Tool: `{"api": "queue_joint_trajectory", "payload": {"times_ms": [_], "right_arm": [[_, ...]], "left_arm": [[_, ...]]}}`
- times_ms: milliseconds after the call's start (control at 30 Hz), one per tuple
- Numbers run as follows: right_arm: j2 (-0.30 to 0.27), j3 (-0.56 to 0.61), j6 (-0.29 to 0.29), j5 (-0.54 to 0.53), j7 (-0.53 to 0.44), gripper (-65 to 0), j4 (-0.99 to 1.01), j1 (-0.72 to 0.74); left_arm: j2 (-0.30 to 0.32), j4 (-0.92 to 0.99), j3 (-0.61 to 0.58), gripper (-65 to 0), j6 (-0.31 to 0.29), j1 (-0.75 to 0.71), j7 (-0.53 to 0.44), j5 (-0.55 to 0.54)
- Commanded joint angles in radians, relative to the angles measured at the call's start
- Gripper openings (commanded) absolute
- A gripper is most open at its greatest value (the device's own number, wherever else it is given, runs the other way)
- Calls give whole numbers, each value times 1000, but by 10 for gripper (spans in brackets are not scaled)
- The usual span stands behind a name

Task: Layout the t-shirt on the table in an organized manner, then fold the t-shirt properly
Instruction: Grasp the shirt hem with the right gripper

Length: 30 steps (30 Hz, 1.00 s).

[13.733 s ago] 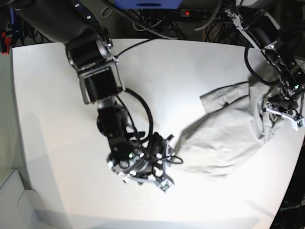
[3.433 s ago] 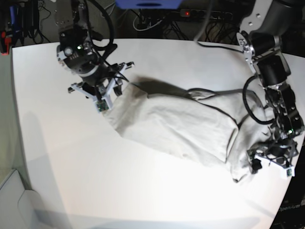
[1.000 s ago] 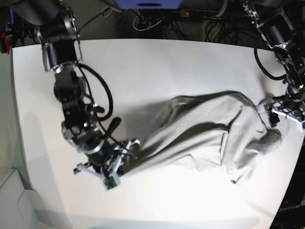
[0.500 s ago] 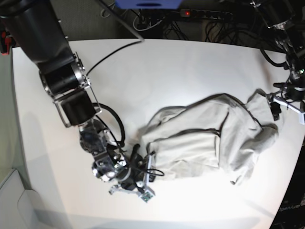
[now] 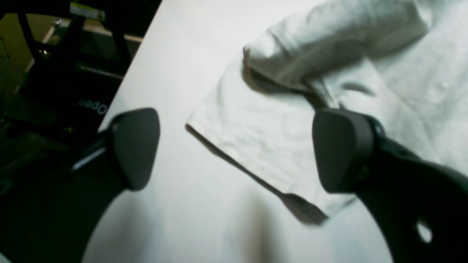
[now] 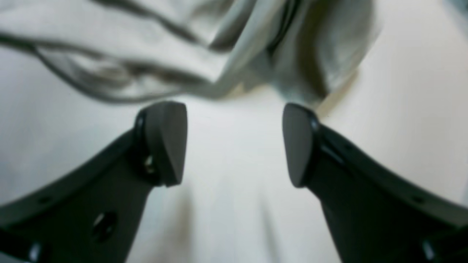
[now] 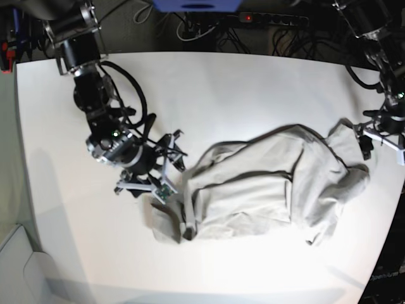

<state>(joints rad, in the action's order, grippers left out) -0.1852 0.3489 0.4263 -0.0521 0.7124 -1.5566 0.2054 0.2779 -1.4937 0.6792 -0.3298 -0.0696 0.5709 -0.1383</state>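
You see the grey-beige t-shirt lying crumpled across the white tabletop. Its left end is folded under, the right end bunched.

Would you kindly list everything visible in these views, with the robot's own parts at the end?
t-shirt: one, light grey-beige, crumpled across the table's middle and right side.
table: one, white, filling most of the base view.
power strip: one, dark with a red light, behind the table's far edge among cables.
left gripper: one, black, open, at the shirt's right end.
right gripper: one, black, open, beside the shirt's left end.
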Motion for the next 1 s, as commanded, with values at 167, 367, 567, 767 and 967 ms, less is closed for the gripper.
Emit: {"api": "queue_joint_trajectory", "payload": {"times_ms": [167,367,567,767,967], "right_arm": [[23,-7,4,-4,-107,-235,153,44],[51,-7,6,-4,-207,-240,404,167],[103,-6,7,-4,-302,-241,516,265],[188,-6,15,-4,-310,-240,546,345],[280,-6,214,-5,-323,-237,552,398]], "left_arm": [[21,-17,4,0,2,14,-30,-10],[21,-20,18,0,2,3,-30,-7],[19,-18,99,0,-5,-12,-30,-10],[19,-18,145,0,-9,-29,-30,-10],[19,-20,153,0,-9,-49,-30,-7]]}}
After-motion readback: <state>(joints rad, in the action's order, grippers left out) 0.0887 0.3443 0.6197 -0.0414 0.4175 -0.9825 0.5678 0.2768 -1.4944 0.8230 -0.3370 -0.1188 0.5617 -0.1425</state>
